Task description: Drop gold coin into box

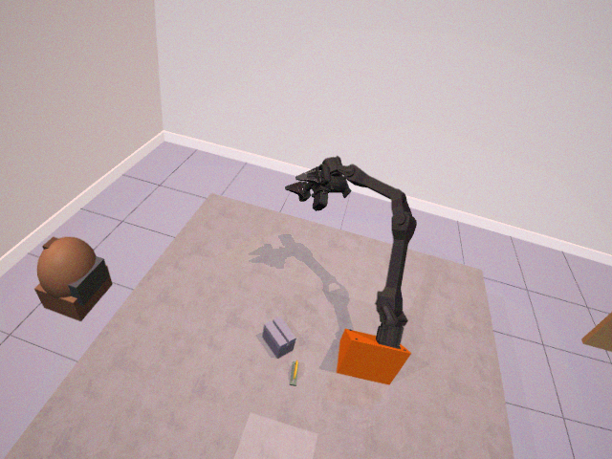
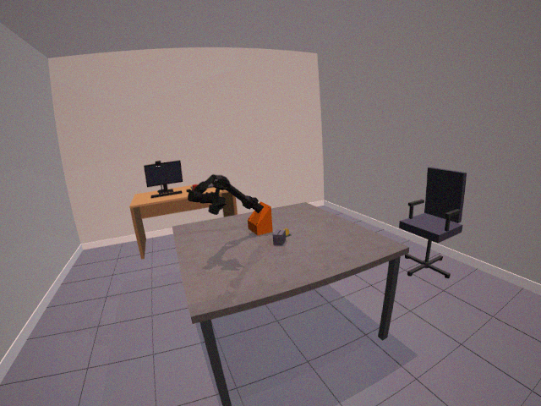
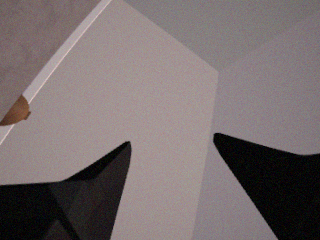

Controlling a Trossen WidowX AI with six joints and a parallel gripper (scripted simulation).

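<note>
Gripper [image 1: 299,182] is wide open, holding nothing, high above the table [image 1: 197,296]. Coin [image 1: 295,369] stands beside the box [image 1: 278,337].

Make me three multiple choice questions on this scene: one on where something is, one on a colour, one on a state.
1. Where is the coin relative to the box?
A. On its lid
B. Beside it on the table
C. On the floor

2. What colour is the arm's base?
A. Orange
B. Blue
C. White

3. How is the tool?
A. Shut on the coin
B. Open, holding nothing
C. Inside the box

Answers: 1 B, the coin stands in its holder near the box; 2 A, the block is orange; 3 B, the fingers are spread, high above the table.
</note>
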